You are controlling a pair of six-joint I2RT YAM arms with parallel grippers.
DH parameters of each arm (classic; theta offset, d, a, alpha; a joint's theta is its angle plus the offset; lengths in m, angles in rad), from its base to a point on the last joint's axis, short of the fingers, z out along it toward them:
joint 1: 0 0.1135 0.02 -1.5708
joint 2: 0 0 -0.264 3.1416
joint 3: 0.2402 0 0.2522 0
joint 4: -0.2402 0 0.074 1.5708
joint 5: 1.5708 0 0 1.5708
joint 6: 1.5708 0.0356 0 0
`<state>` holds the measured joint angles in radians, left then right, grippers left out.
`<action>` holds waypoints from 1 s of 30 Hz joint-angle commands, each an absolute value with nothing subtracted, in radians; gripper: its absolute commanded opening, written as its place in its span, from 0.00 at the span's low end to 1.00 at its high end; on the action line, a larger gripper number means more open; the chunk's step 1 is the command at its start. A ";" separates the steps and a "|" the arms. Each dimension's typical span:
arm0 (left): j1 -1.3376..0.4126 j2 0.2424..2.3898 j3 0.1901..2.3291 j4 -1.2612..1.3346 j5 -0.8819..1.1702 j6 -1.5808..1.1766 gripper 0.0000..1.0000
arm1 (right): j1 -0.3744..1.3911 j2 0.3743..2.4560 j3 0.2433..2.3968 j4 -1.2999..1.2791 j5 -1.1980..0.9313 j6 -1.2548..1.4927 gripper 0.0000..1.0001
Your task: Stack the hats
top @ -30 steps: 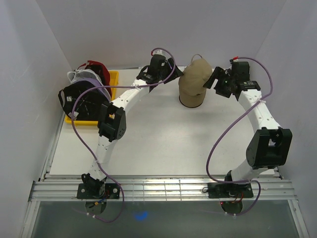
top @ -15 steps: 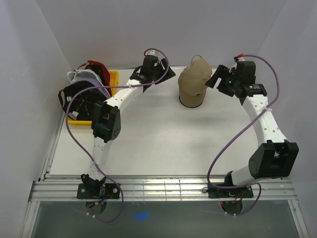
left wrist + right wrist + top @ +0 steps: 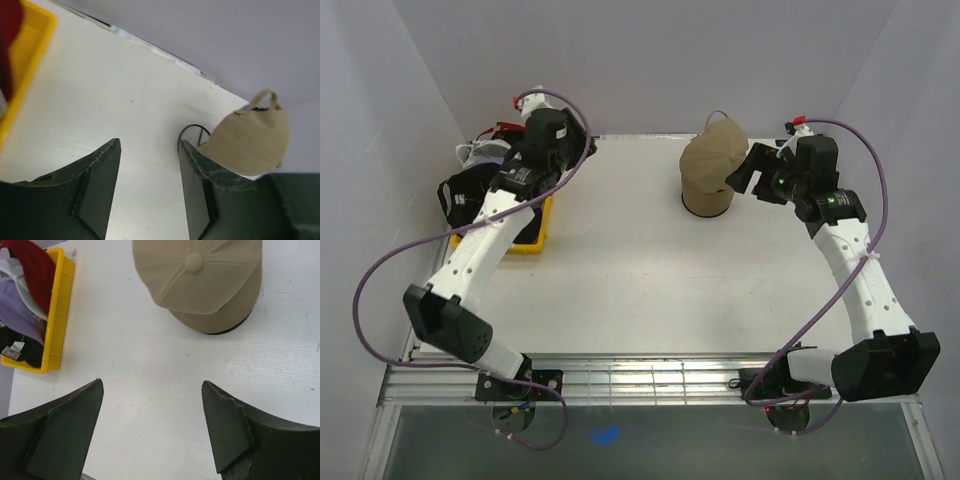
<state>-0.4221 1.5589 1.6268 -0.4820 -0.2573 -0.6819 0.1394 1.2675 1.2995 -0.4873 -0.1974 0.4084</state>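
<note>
We have both released, nothing held: left gripper (image 3: 149, 150) has the yellow tray (image 3: 36, 42) ahead-left, right gripper (image 3: 151, 390) has the tan cap (image 3: 195, 275) dead ahead, hats (image 3: 22, 300) far ahead-left.

A white table (image 3: 620, 280) fills the floor of the enclosure, with plain pale walls (image 3: 650, 60) on its left, far and right sides. A yellow plastic tray (image 3: 528, 246) sits at the far left, along the table's left edge. Well apart from it, right of centre and toward the far side, a tan cap (image 3: 712, 158) with a button on its crown rests on a dark wire ring stand, of which only part shows. Ribbed metal rails (image 3: 650, 380) run along the near edge.
</note>
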 commanded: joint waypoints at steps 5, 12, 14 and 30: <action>-0.377 1.373 1.480 -0.876 -0.690 -0.798 0.56 | 0.232 1.203 1.272 -0.489 -0.201 0.377 0.85; -0.218 1.400 1.414 -0.931 -0.689 -0.876 0.53 | 0.279 1.206 1.258 -0.494 -0.196 0.371 0.85; -0.160 1.433 1.431 -0.930 -0.664 -0.879 0.53 | 0.281 1.200 1.250 -0.499 -0.196 0.367 0.85; -0.002 1.698 1.617 -0.779 -0.516 -0.854 0.67 | 0.282 1.218 1.276 -0.535 -0.193 0.334 0.85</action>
<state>-0.0074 1.7157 1.5558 -0.8265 -0.5457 -0.8551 0.2771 1.2160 1.2339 -0.5301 -0.1967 0.3603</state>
